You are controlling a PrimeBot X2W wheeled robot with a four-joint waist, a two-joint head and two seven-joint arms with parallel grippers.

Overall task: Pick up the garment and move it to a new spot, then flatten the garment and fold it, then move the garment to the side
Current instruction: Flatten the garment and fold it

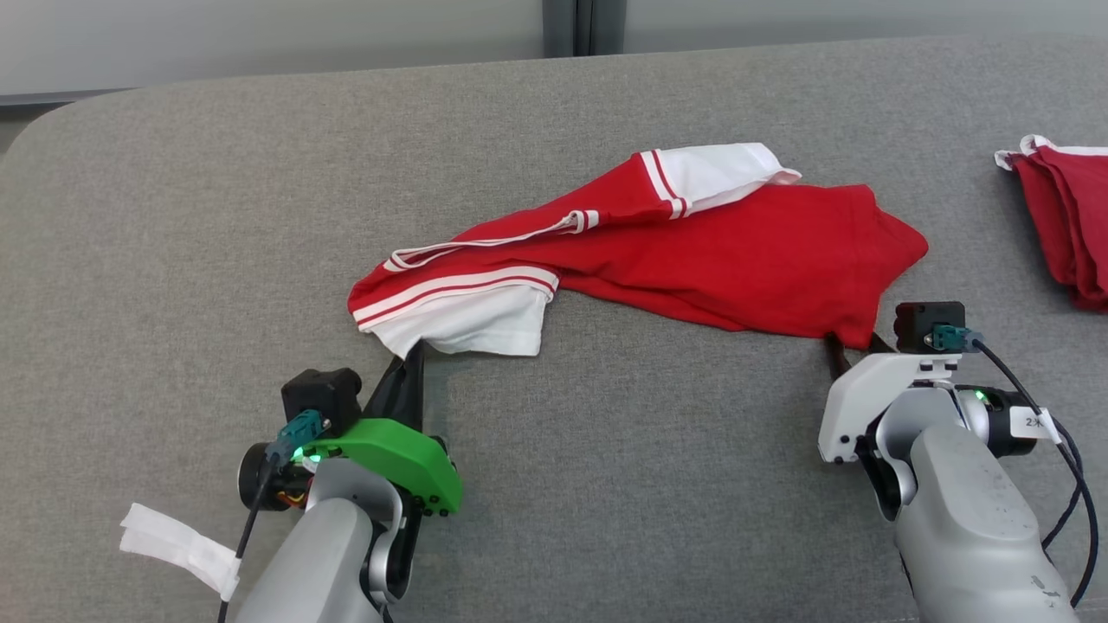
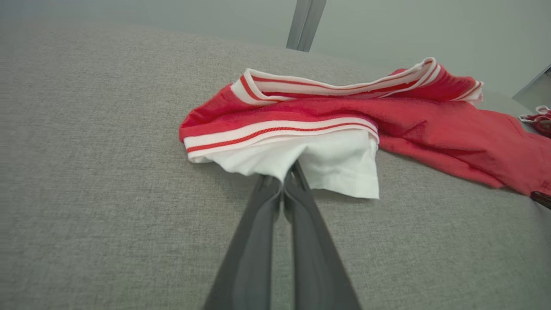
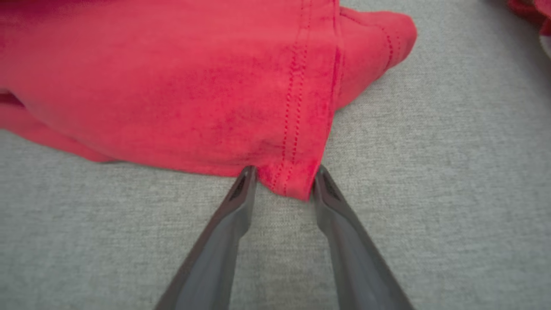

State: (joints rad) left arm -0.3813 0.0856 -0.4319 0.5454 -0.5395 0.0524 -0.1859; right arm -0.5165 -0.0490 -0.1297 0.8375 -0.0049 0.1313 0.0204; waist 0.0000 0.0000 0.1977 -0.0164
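The garment [image 1: 692, 251], a red shirt with white, red-striped sleeves, lies crumpled across the middle of the grey fabric surface [image 1: 173, 216]. My left gripper [image 1: 414, 353] is shut on the near edge of its white sleeve [image 2: 340, 168], the dark fingertips [image 2: 275, 189] pinched together under the cloth. My right gripper [image 1: 853, 346] is at the shirt's near right corner. In the right wrist view its fingers [image 3: 241, 189] stand apart on either side of the stitched red hem [image 3: 292, 172], which sits between the tips.
A second red garment with white trim [image 1: 1069, 225] lies folded at the far right edge. A strip of white tape [image 1: 173, 541] hangs beside my left forearm. The surface's rounded back edge [image 1: 260, 78] meets a pale wall.
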